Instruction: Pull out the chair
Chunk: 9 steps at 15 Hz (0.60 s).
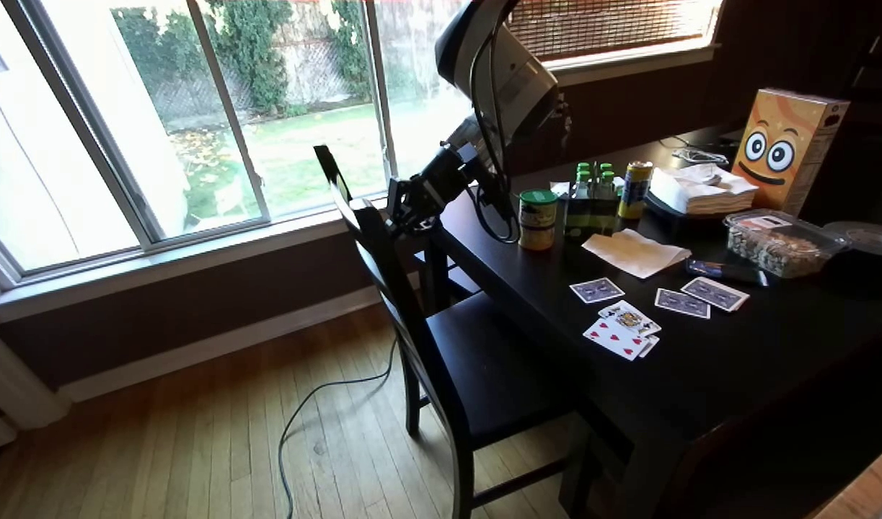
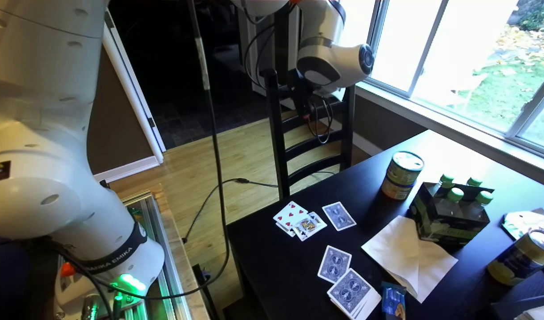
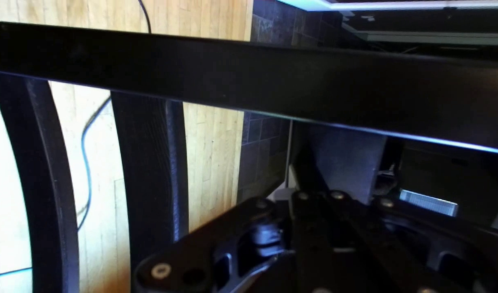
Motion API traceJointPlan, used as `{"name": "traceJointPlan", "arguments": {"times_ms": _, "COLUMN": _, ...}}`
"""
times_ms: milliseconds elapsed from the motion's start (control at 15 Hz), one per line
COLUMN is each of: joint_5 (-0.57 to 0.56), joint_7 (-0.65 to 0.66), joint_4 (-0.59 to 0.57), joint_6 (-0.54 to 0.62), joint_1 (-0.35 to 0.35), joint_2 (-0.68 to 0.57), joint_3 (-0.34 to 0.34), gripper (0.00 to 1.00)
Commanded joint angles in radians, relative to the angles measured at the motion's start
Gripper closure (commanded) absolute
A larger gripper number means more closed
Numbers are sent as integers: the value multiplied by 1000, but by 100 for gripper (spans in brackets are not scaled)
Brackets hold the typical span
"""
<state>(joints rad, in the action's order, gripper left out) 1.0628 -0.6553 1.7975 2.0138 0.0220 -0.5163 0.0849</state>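
The chair (image 1: 484, 360) is dark wood, with its seat partly under the dark table (image 1: 700, 389) and its tall back upright. In an exterior view its back (image 2: 278, 146) stands at the table's far edge. My gripper (image 1: 397, 213) is at the upper part of the chair back, on the table side; it also shows, dark, in an exterior view (image 2: 303, 100). In the wrist view a back post (image 3: 232, 73) crosses above my gripper (image 3: 320, 195), with cross slats (image 3: 147, 162) to the left. The fingers are close together. I see nothing between them.
On the table are a stacked pair of cans (image 1: 538, 220), a pack of green-capped bottles (image 1: 592, 213), playing cards (image 1: 617, 339) and a cereal box (image 1: 776, 155). A cable (image 1: 285, 432) lies on the wooden floor behind the chair. A window wall (image 1: 296, 238) is beside it.
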Motion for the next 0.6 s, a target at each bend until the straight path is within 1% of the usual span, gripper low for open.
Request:
{"name": "traceJointPlan", "arguments": {"times_ms": 0, "joint_5": -92, "joint_7": 125, "joint_4": 11, "joint_6": 49, "joint_1": 49, "joint_2": 15, "joint_3": -3, "gripper": 100}}
{"name": "traceJointPlan", "arguments": {"times_ms": 333, "joint_5": -206, "joint_7": 252, "joint_4": 25, "joint_6": 72, "joint_1": 49, "joint_2": 41, "joint_3": -1, "gripper": 100}}
{"name": "traceJointPlan", "arguments": {"times_ms": 533, "joint_5": -307, "joint_7": 370, "joint_4": 55, "joint_6": 112, "joint_1": 70, "joint_2": 66, "joint_3": -15, "gripper": 100}}
